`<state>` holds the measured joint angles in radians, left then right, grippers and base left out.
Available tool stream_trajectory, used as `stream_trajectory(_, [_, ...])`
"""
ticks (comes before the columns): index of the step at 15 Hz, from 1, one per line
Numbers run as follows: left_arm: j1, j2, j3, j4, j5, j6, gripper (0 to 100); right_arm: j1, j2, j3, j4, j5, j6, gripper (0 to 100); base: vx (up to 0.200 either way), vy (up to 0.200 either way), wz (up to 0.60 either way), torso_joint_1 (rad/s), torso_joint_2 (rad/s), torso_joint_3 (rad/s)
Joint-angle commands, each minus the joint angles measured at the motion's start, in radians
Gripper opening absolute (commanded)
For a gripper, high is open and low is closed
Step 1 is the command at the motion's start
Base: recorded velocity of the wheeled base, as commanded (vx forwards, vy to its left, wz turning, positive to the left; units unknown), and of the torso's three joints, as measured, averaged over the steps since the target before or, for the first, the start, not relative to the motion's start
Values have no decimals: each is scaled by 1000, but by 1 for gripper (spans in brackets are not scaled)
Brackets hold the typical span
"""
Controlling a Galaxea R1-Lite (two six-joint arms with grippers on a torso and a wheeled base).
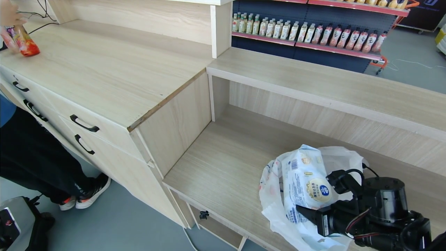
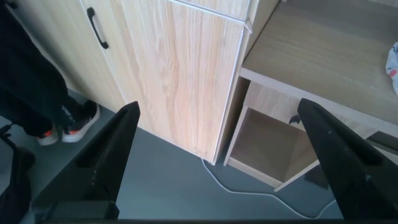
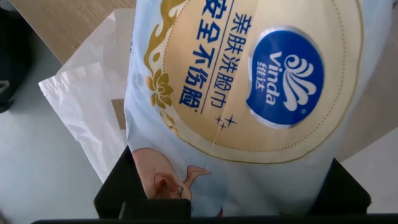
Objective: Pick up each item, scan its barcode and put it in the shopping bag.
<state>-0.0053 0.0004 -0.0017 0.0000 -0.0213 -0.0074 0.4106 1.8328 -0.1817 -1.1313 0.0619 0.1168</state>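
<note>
Head view: nearest the lens, the right gripper (image 1: 318, 195) is clamped on a soft pack of tissues (image 1: 303, 174), which stands on end at the mouth of the white shopping bag (image 1: 275, 209) on the lower counter (image 1: 223, 157). The pack is probably light and squashy, with slippery film, so a hold across its narrow body suits it. Left wrist view: the left gripper (image 2: 219, 109) hangs with fingers spread and holds nothing, above the floor beside the cabinet (image 2: 180, 74). Right wrist view: the pack's printed face (image 3: 249, 93) sits between both fingers with the bag (image 3: 87, 106) beneath, a contact the head view half hides.
</note>
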Motion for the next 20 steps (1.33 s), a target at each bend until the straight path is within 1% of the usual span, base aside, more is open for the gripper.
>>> stream_trajectory(1, [1,0,0,0,0,0,100,0,28,1,-2,-1,-2,0,0,0,0,0,0,0])
stream_trajectory(14, [-1,0,0,0,0,0,100,0,92,-10,-13,-1,-2,0,0,0,0,0,0,0])
stream_trajectory(15, [1,0,0,0,0,0,100,0,92,-10,-13,-1,-2,100,0,0,0,0,0,0])
stream_trajectory(19, [1,0,0,0,0,0,100,2,71,-9,-13,-1,-3,100,0,0,0,0,0,0])
stream_trajectory(20, [-1,0,0,0,0,0,100,5,28,-12,-12,-1,-29,100,0,0,0,0,0,0])
